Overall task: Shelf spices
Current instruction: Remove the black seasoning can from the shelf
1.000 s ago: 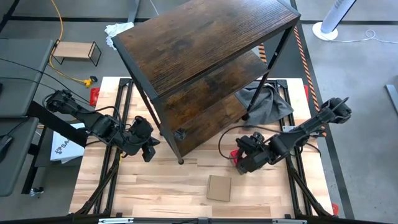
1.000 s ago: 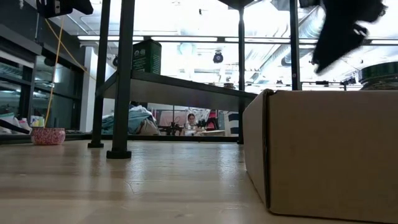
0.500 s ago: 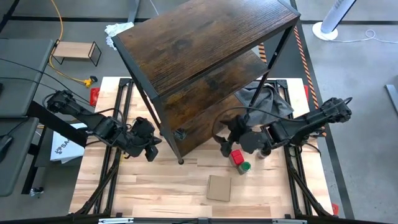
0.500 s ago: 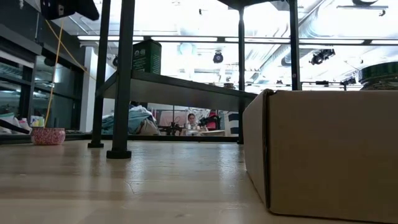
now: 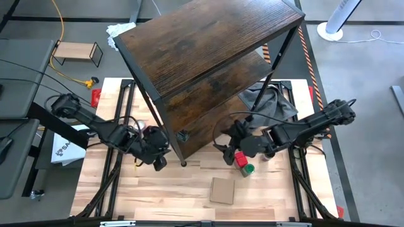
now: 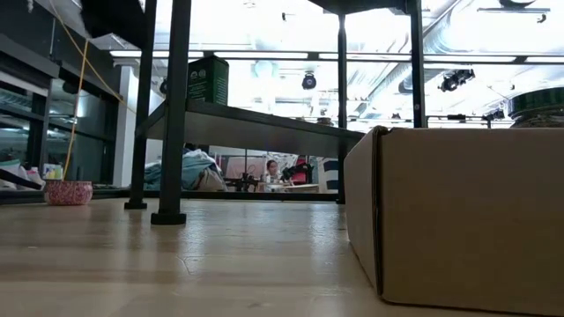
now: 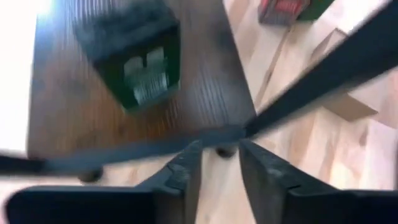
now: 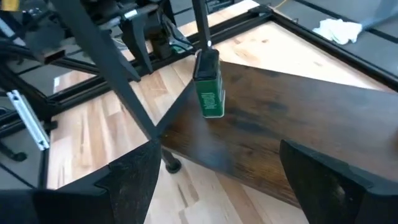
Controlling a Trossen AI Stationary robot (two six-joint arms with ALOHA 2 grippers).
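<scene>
Spice shelving barely underway

One dark green tin (image 8: 208,93) is sitting on the shelf (image 5: 208,44); the red box (image 5: 240,157) and green-lidded jar (image 5: 248,168) are waiting on the counter (image 5: 183,189). Left pincer (image 7: 219,163) and right pincer (image 5: 228,150) are both hovering open, empty.

Dark green tin (image 8: 208,92) stands upright on the brown shelf's (image 5: 208,44) lowest board; red box (image 5: 240,157) and green-lidded jar (image 5: 248,169) touch on the table

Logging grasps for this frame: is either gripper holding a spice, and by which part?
Nothing is held. The right gripper is open and empty near the shelf; the left gripper has nothing between its fingers.
</scene>
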